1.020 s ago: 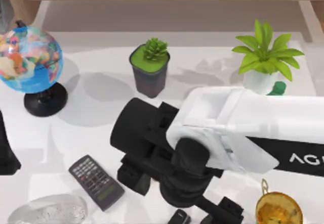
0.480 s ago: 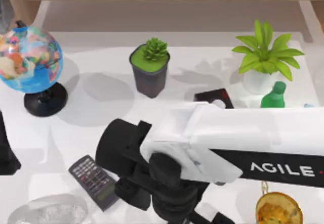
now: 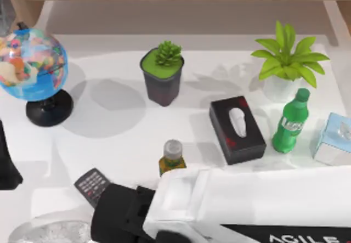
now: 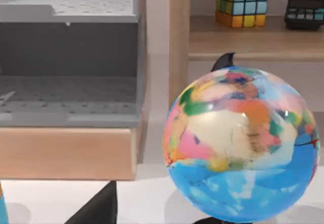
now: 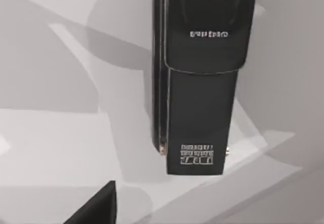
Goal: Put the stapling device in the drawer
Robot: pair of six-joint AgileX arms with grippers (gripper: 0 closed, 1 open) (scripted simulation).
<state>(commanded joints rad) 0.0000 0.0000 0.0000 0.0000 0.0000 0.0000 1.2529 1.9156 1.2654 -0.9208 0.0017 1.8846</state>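
The stapling device [image 5: 202, 77] lies flat on the white tabletop [image 5: 55, 148] right under the right wrist camera, while the right arm [image 3: 247, 204] stretches across the near edge past the remote [image 3: 90, 184], its gripper's state impossible to tell, and the left arm [image 3: 6, 160] sits parked at the left edge by the globe [image 3: 30, 65].

White table [image 3: 126, 139], wooden shelf unit [image 4: 179, 37] behind, open grey drawer [image 4: 68, 92], soft shadows

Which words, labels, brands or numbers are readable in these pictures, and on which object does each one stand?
"AGILE": partial white lettering, cut by the picture's lower edge, on the right arm.
Stapling device: two small white prints, mirrored or blurred, unreadable.
Green bottle: label unreadable.
Remote: button marks too small.
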